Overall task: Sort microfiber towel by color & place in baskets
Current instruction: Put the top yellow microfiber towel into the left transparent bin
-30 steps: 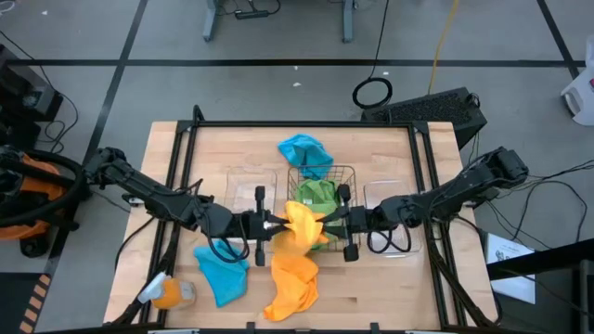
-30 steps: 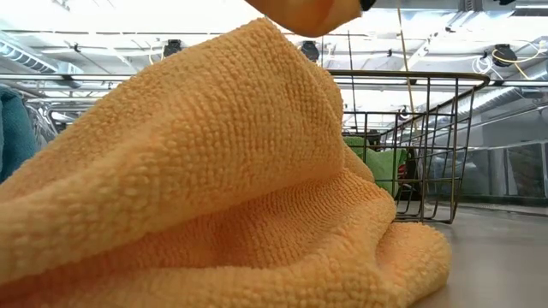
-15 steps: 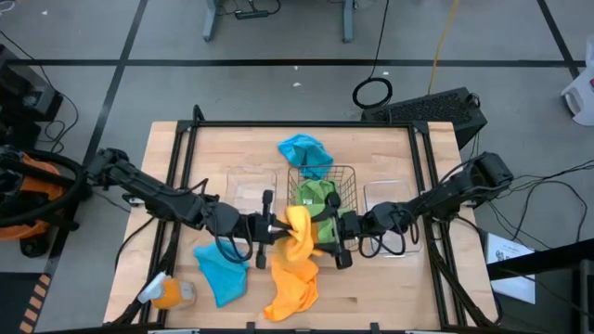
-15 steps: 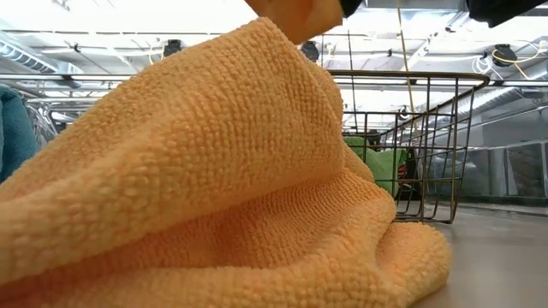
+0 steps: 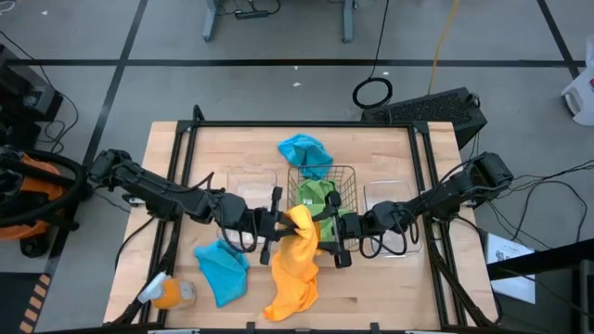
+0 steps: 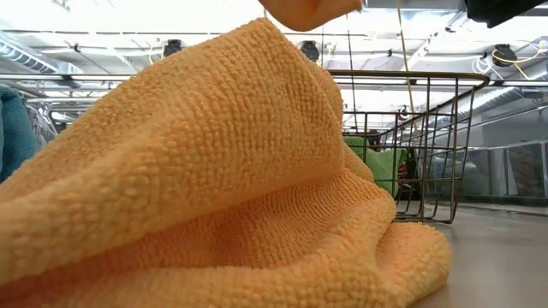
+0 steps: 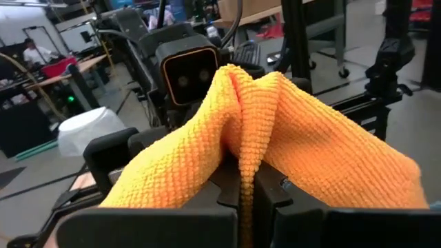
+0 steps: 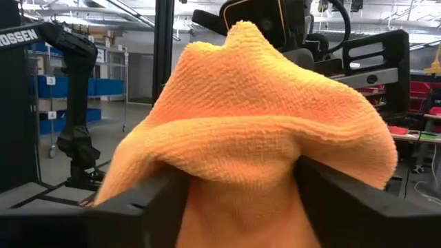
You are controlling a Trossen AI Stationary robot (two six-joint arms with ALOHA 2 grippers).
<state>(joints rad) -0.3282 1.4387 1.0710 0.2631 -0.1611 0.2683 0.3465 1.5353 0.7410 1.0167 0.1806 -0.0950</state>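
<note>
Down in the front left corner of the tabletop (image 5: 390, 288) there's a small orange-and-white thing (image 5: 167, 293), and next to it a blue towel (image 5: 221, 269) lying flat. The left gripper (image 5: 281, 225) is up off the wood near the middle, fingers pressed together on a fold of an orange towel (image 5: 300, 227). A second orange towel (image 5: 290, 278) is heaped right under it, toward the front edge. The right gripper (image 5: 325, 238) has come in from the other side with its fingers spread wide, and the same lifted orange towel sits draped in the gap between them. Just behind that is the wire basket (image 5: 345, 178) with green towels (image 5: 316, 194) inside, a clear basket on each side of it, and another blue towel (image 5: 304, 154) bunched at its far rim.
</note>
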